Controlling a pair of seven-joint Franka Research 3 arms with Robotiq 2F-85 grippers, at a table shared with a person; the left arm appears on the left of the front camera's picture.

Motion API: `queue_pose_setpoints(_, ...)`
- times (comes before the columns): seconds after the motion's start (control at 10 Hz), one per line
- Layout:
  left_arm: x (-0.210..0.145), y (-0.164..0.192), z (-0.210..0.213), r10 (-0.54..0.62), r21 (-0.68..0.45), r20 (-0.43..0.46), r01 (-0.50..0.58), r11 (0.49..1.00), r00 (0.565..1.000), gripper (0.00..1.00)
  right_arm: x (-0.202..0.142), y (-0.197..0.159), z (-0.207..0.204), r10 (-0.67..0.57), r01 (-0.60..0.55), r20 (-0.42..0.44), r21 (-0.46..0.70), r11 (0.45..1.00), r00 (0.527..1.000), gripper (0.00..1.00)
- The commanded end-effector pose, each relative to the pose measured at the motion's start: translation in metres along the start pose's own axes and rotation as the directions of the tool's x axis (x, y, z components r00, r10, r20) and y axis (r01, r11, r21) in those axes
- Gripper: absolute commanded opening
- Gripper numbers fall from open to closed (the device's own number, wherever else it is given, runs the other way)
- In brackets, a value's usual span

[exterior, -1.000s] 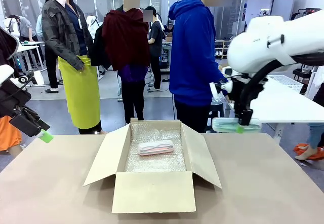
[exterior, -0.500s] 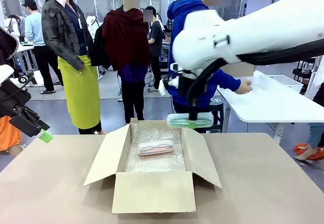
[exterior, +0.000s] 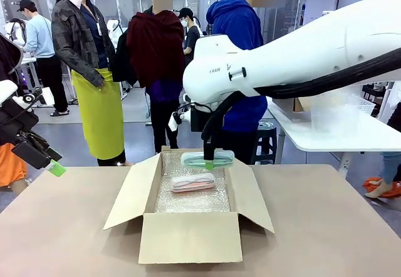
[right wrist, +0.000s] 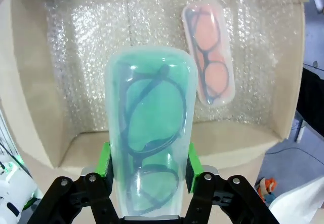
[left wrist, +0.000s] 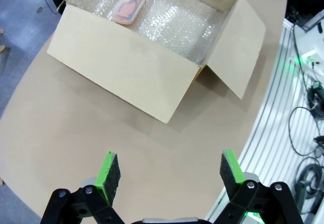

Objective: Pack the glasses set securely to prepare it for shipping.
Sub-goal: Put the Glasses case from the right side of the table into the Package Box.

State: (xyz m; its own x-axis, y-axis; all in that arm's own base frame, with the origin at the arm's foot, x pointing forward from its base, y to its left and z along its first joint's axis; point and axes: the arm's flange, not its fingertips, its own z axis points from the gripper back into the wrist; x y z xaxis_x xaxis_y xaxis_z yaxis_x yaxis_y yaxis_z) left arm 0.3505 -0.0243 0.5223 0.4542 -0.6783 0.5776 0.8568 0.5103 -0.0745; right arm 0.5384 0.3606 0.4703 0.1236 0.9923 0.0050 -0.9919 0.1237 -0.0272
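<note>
My right gripper (exterior: pixel 209 159) (right wrist: pixel 148 165) is shut on the mint green case (exterior: pixel 207 158) (right wrist: pixel 151 130), holding it level above the far end of the open cardboard box (exterior: pixel 190 236) (right wrist: pixel 30 107). Dark glasses show through its translucent lid. The pale pink case (exterior: pixel 193 182) (right wrist: pixel 209 51) (left wrist: pixel 132 4) lies flat on the bubble wrap (exterior: pixel 191 202) (right wrist: pixel 86 57) inside the box, with glasses visible in it. My left gripper (exterior: pixel 55 166) (left wrist: pixel 167 170) hangs open at the table's left edge, well away from the box, with nothing between its fingers.
The box's four flaps are folded outward on the brown table (exterior: pixel 326 227). A person in a blue hoodie (exterior: pixel 238 70) stands just beyond the far table edge. A white side table (exterior: pixel 338 133) with a clear container sits at the right.
My right arm has swung from the right side of the table leftward, carrying the mint green case to above the box's far end. The left arm has stayed still.
</note>
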Motion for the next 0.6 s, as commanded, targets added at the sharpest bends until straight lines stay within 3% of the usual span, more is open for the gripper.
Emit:
queue_pose_setpoints(0.0,-0.001,0.001,0.003,-0.018,-0.025,0.021,0.019,0.999,1.000,1.00,0.013,0.005,-0.015,0.029,-0.030,-0.032,-0.036,0.999,0.999,0.43)
queue_pose_setpoints(0.3,-0.001,0.001,0.003,-0.018,-0.025,0.021,0.019,0.999,1.000,1.00,0.022,0.011,-0.048,0.127,-0.127,-0.001,-0.046,0.991,0.992,0.43)
queue_pose_setpoints(0.5,-0.001,0.001,0.003,-0.018,-0.025,0.021,0.019,0.999,1.000,1.00,0.020,0.009,-0.070,0.122,-0.122,0.012,-0.032,0.992,0.992,0.43)
